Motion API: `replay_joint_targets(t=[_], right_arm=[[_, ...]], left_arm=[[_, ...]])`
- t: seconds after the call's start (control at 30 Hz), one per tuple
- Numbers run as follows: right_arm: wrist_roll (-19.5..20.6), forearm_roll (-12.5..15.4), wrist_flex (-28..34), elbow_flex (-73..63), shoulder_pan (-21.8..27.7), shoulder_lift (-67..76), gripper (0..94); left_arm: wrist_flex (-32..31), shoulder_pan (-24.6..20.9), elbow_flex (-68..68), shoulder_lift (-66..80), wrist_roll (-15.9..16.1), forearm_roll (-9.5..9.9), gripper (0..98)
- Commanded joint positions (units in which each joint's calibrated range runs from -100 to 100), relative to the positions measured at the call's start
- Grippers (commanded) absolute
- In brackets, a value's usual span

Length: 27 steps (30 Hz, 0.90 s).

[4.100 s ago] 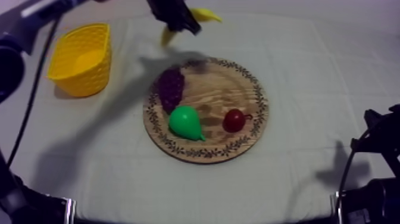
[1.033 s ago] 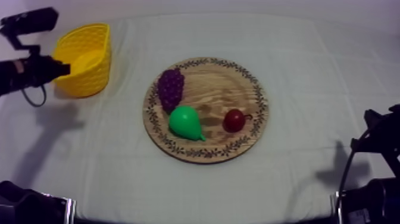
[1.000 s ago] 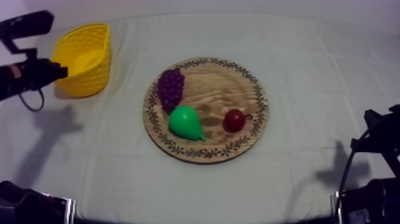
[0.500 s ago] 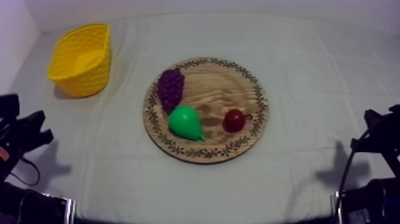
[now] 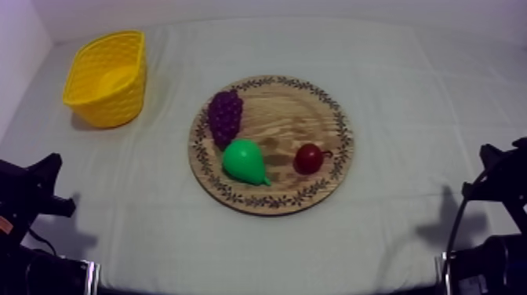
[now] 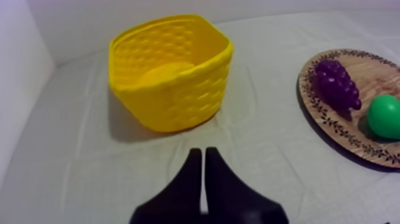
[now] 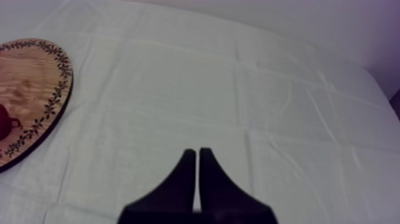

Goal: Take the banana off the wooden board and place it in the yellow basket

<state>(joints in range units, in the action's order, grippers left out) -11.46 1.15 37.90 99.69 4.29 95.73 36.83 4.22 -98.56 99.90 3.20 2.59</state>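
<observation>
The yellow basket [image 5: 118,108] stands at the table's far left, and in the left wrist view the basket [image 6: 178,101] is just ahead of my left gripper [image 6: 202,156]. Its fingers lie together, shut on nothing. A paler yellow patch shows inside the basket; I cannot tell banana from basket floor. The wooden board [image 5: 290,118] at the table's middle holds grapes [image 5: 225,116], a pear [image 5: 245,161] and a small red fruit [image 5: 307,158]. My left arm [image 5: 31,196] sits low at the left edge. My right gripper [image 7: 196,155] is shut over bare cloth, right of the board [image 7: 30,77].
My right arm [image 5: 494,184] rests low at the right edge. In the left wrist view the board's rim [image 6: 333,122] with the grapes [image 6: 336,83] and the pear [image 6: 384,116] lies right of the basket. Open cloth surrounds the board.
Four seconds ago my left gripper held the banana beyond the board. It then stood beside the basket, and has now drawn back to the table's near left edge, holding nothing.
</observation>
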Motion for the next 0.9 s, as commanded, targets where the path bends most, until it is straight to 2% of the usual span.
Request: replay_joint_targets(t=[0.0,0.13,0.23,0.87], right_arm=[[0.0,0.0,0.0,0.0,0.0,0.0,0.3],[0.0,0.0,0.0,0.0,0.0,0.0,0.3],[0.0,0.0,0.0,0.0,0.0,0.0,0.3],[0.0,0.0,0.0,0.0,0.0,0.0,0.3]], left_arm=[[-0.7,0.1,-0.2,0.1,-5.7,-0.06,0.1],[-1.7,0.2,-0.6,0.1,-12.3,-0.11,0.1],[-2.0,0.2,-0.6,0.1,-14.4,-0.12,0.1],[-2.1,0.2,-0.7,0.1,-14.1,-0.17,0.1]])
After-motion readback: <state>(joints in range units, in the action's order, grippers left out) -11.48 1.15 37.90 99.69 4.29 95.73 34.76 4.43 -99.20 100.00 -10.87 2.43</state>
